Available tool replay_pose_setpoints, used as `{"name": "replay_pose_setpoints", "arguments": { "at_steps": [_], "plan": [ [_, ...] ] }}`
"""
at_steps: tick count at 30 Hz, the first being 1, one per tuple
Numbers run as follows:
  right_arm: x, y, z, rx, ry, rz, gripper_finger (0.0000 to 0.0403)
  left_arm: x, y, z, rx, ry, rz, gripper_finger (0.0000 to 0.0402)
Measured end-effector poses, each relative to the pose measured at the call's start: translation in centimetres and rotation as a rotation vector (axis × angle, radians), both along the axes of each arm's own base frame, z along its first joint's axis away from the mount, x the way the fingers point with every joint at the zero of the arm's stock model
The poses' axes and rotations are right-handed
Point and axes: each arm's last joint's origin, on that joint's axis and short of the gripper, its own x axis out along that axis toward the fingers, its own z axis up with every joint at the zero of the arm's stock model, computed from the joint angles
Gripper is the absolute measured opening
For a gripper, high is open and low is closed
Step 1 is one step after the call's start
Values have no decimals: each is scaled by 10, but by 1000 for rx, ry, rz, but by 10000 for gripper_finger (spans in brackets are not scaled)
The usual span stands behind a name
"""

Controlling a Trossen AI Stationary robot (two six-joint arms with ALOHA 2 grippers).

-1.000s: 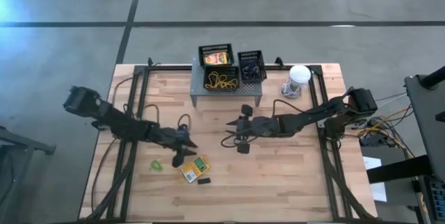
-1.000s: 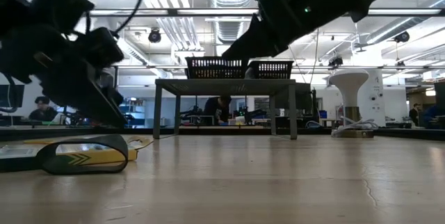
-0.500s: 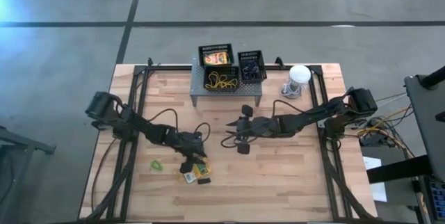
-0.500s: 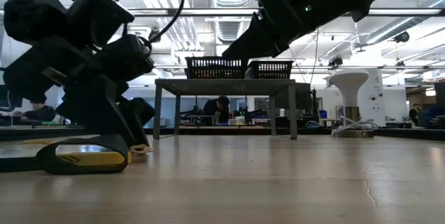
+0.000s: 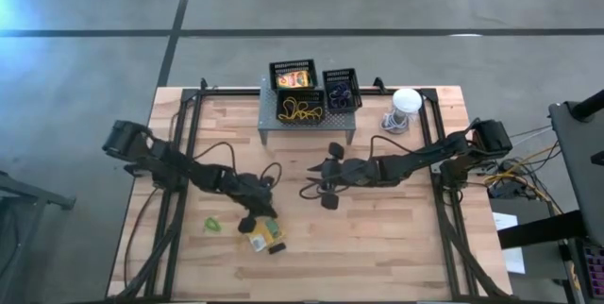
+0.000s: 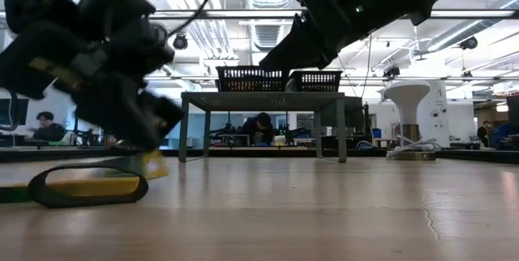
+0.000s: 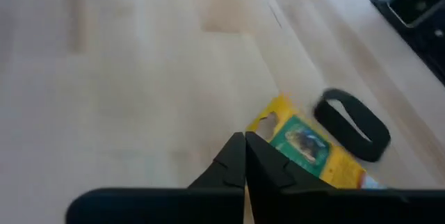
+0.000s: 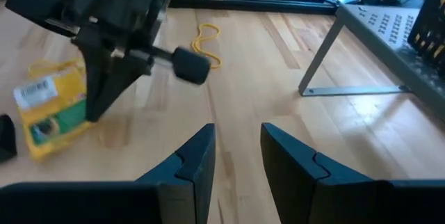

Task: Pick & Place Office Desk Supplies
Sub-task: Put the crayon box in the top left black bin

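Left pincer (image 5: 261,225) sits low on the counter (image 5: 396,247) in the lower left of the high view, fingers (image 7: 240,161) pressed together on the thin edge of a yellow crayon box (image 5: 265,236) that lies flat there. A black rubber-band loop (image 7: 351,124) rests beside the box, and a green loop (image 5: 213,223) lies farther left. Right pincer (image 5: 321,189) hangs over the middle of the counter, its fingers (image 8: 191,163) a little apart and empty. At the top centre, a grey perforated shelf (image 5: 269,121) carries three black lattice baskets (image 5: 293,76); one holds another crayon box (image 5: 294,79), one yellow bands (image 5: 300,109). A yellow loop (image 8: 206,43) lies on the wood near the shelf.
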Motion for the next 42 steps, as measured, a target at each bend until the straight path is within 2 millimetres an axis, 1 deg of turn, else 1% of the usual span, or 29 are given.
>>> {"name": "replay_pose_setpoints", "arguments": {
  "at_steps": [2, 6, 10, 14, 18, 21, 23, 24, 27, 30, 32, 34, 37, 39, 40, 42],
  "plan": [
    [0, -1, 0, 36, -8, -18, 110, -2, 3, 10, 45, -31, 29, 2],
    [0, -1, -1, 132, -11, -29, 115, -9, 10, 33, 208, -115, 134, 2],
    [4, 1, -8, 225, -6, 24, 141, -17, 17, 51, 346, -182, 218, 1],
    [13, -3, -23, 248, -5, 13, 177, -20, 18, 62, 376, -234, 226, 1],
    [36, -9, -36, 299, 10, 91, 208, -19, 18, 64, 369, -257, 231, 1],
    [58, -14, -43, 361, 35, 228, 225, -19, 18, 63, 371, -253, 231, 1],
    [74, -17, -45, 405, 33, 321, 232, -19, 18, 63, 375, -251, 235, 1],
    [80, -18, -46, 424, 47, 337, 234, -19, 18, 63, 375, -252, 236, 1],
    [97, -25, -49, 450, 112, 310, 233, -19, 18, 63, 376, -251, 240, 1],
    [108, -28, -53, 450, 186, 289, 212, -19, 18, 63, 373, -255, 242, 1],
    [110, -28, -51, 438, 211, 292, 185, -19, 18, 63, 374, -249, 241, 1],
    [113, -27, -46, 426, 201, 296, 148, -19, 18, 62, 377, -241, 240, 8],
    [109, -27, -44, 409, 218, 275, 84, -19, 18, 66, 377, -242, 239, 31],
    [103, -24, -41, 393, 226, 282, 42, -18, 18, 74, 377, -241, 239, 53],
    [102, -22, -38, 379, 210, 290, 28, -18, 18, 78, 378, -239, 238, 64],
    [96, -18, -35, 364, 205, 297, 25, -21, 18, 86, 383, -220, 235, 86]
  ]
}}
